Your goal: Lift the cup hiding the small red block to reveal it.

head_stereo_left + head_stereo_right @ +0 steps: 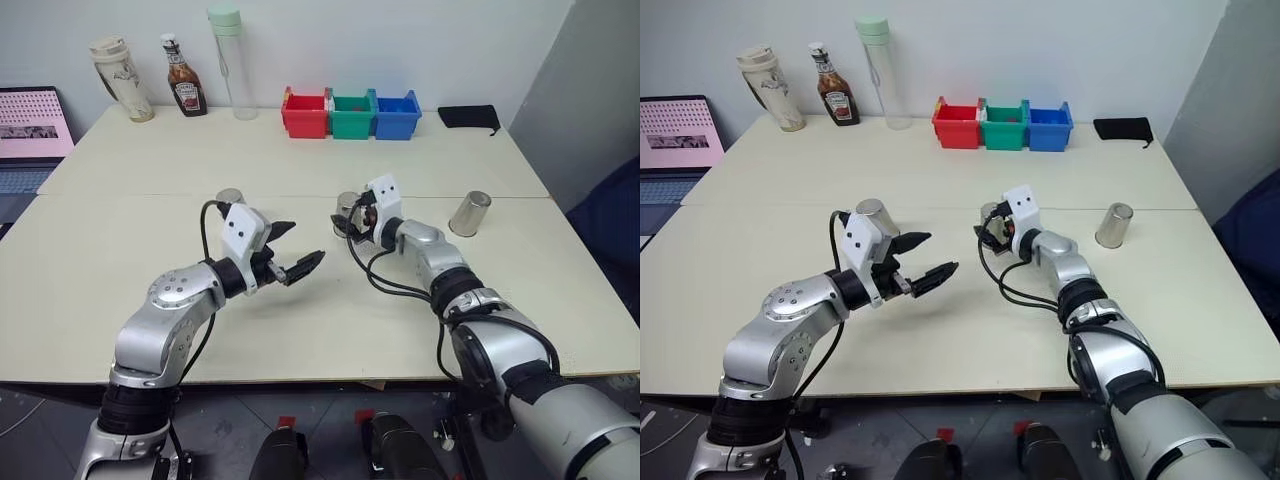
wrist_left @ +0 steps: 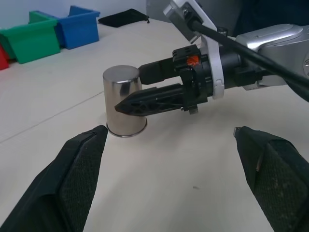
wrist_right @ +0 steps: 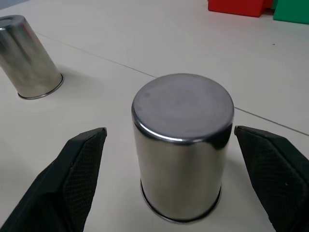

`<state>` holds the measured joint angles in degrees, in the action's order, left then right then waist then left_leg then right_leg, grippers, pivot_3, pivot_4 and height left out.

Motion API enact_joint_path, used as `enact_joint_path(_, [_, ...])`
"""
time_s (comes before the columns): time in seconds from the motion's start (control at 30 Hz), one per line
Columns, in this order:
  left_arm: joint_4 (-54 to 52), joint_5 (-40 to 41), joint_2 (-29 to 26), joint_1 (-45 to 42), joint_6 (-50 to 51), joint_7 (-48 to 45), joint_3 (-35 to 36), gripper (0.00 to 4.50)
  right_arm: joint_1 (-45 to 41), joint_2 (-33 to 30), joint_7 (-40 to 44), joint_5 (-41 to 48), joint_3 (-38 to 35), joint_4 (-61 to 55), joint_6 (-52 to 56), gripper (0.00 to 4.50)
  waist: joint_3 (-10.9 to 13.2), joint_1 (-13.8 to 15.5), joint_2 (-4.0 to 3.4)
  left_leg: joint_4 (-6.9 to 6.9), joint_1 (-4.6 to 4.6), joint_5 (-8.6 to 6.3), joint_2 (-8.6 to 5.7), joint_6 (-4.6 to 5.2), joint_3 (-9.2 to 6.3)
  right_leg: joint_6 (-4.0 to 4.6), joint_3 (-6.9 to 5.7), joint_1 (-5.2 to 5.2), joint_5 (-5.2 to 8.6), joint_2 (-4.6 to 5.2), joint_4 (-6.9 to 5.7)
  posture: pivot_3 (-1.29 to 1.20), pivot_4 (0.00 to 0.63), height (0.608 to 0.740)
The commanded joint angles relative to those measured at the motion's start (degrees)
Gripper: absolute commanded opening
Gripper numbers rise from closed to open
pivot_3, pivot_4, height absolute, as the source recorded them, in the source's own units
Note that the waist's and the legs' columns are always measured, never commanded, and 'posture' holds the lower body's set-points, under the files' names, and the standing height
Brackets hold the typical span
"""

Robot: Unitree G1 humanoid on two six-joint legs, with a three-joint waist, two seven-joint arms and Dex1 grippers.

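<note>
Straddling the middle cup [image 3: 181,145], the right claw [image 1: 352,222] stood wide open w/ one finger on either side of it, neither touching, holding nothing. Cup sat upside down on the worktop [image 1: 300,160], long axis upright, directly ahead of that claw, centre of the worktop. Left claw [image 1: 297,249] hovered also wide open and empty, pointing right toward the same cup but well short of it, so right arm was nearer. Two more cups: one far-left [image 1: 871,210], one at right [image 1: 470,213]. Small red block hidden, presumably under a cup. Next, prob. close, then lift straight up.
</note>
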<state>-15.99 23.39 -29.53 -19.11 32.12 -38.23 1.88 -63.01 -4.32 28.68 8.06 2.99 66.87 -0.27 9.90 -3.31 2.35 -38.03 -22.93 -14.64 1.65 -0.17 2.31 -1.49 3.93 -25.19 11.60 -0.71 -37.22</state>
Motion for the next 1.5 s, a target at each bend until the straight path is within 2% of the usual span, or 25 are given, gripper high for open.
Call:
enact_joint_path(0.03, [-0.09,-0.43,0.04,-1.40,-1.41,-0.13,-0.17,4.46,-2.63,0.46,-0.26,-0.82,-1.97,1.85,-2.83,4.50,0.00,0.00,-0.01,0.00,-0.01,0.00,0.00,0.00,0.00,0.00,0.00,-0.01,0.00,0.00,0.01,0.00,0.150,0.740])
enact_joint_path(0.1, [0.30,-0.54,0.34,-1.88,-1.52,0.03,-0.39,4.46,-3.07,0.69,-0.26,-1.60,-2.12,3.01,-3.89,4.50,0.00,-0.01,-0.01,0.00,-0.02,0.00,0.00,0.00,0.00,0.00,0.00,-0.01,0.00,0.01,0.01,0.00,0.150,0.740])
enact_joint_path(0.13, [0.38,-0.57,0.48,-2.05,-1.51,0.09,-0.47,4.50,-3.23,0.71,-0.69,-2.09,-2.13,3.43,-4.37,4.21,0.00,-0.01,-0.01,0.00,-0.01,0.00,0.00,0.00,0.00,0.00,0.00,-0.01,0.00,0.01,0.00,0.00,0.150,0.740])
enact_joint_path(0.2, [0.66,-0.58,0.87,-2.53,-1.43,0.23,-0.63,4.50,-3.68,0.82,-1.39,-2.64,-2.53,4.12,-5.19,4.02,0.00,-0.01,-0.01,0.00,-0.01,0.00,0.00,0.00,-0.01,0.00,-0.01,-0.01,0.00,0.01,0.00,0.00,0.150,0.740])
enact_joint_path(0.33, [1.08,-0.96,1.36,-2.79,-1.70,0.28,-0.91,4.50,-3.84,0.96,-2.14,-3.62,-3.15,5.14,-6.74,2.92,0.00,-0.02,-0.01,0.00,0.00,0.00,0.00,0.00,-0.01,0.00,0.00,-0.01,0.00,0.00,-0.01,0.00,0.150,0.740])
enact_joint_path(0.4, [1.29,-1.00,1.51,-3.21,-1.61,0.32,-0.85,4.50,-4.01,0.94,-2.32,-3.62,-3.56,5.45,-7.48,2.59,0.01,-0.02,-0.01,0.01,0.00,0.00,0.01,0.00,-0.01,0.00,0.00,-0.01,0.00,0.00,-0.01,0.00,0.150,0.740])
enact_joint_path(0.6, [1.37,-0.87,1.50,-3.48,-1.31,0.45,-0.38,4.50,-4.27,0.70,-0.57,-3.44,-4.62,4.88,-8.30,2.58,0.01,-0.01,-0.01,0.01,-0.01,0.00,0.00,0.00,0.00,0.00,0.01,-0.01,0.00,0.00,0.00,0.00,0.150,0.740])
enact_joint_path(0.73, [0.67,-0.40,1.06,-3.08,-0.39,0.74,0.41,4.50,-4.30,-0.82,3.48,-1.51,-6.01,-0.43,-6.83,2.58,0.02,-0.02,-0.03,0.02,-0.01,0.00,0.00,0.00,-0.01,0.00,0.00,-0.01,0.00,0.00,0.00,0.00,0.150,0.740])
enact_joint_path(0.97, [0.67,-0.96,1.01,-2.50,-0.97,1.36,0.34,4.50,3.09,-5.06,6.62,5.63,-9.60,-24.04,8.03,2.58,0.03,0.10,-0.05,0.04,-0.04,0.00,0.01,0.00,-0.09,0.00,-0.06,-0.01,0.00,0.01,0.02,0.00,0.150,0.740])
enact_joint_path(1.13, [1.67,-0.71,1.01,-3.17,-1.01,0.62,-0.33,4.50,10.89,-9.54,3.29,3.35,-8.22,-37.29,14.87,2.58,0.03,0.63,-0.05,0.05,-0.06,0.00,-0.03,0.00,-0.11,0.02,-0.10,-0.01,0.02,0.04,0.05,0.00,0.150,0.740])
enact_joint_path(1.3, [3.58,-1.20,0.61,-4.32,-1.63,-0.75,-0.93,4.50,16.40,-9.51,0.18,2.38,-8.18,-36.62,16.24,2.58,0.03,0.06,-0.05,0.03,-0.01,0.00,-0.01,0.00,-0.02,0.01,-0.01,-0.01,0.02,0.00,0.02,0.00,0.150,0.740])
enact_joint_path(1.5, [4.84,-1.35,0.80,-6.13,-1.61,-1.22,-1.32,4.50,19.19,-8.02,-0.92,1.80,-8.63,-30.93,10.41,2.58,0.04,-0.13,-0.06,0.04,0.01,0.01,0.02,0.00,-0.01,0.00,0.02,-0.03,0.03,-0.09,0.00,0.00,0.150,0.740])
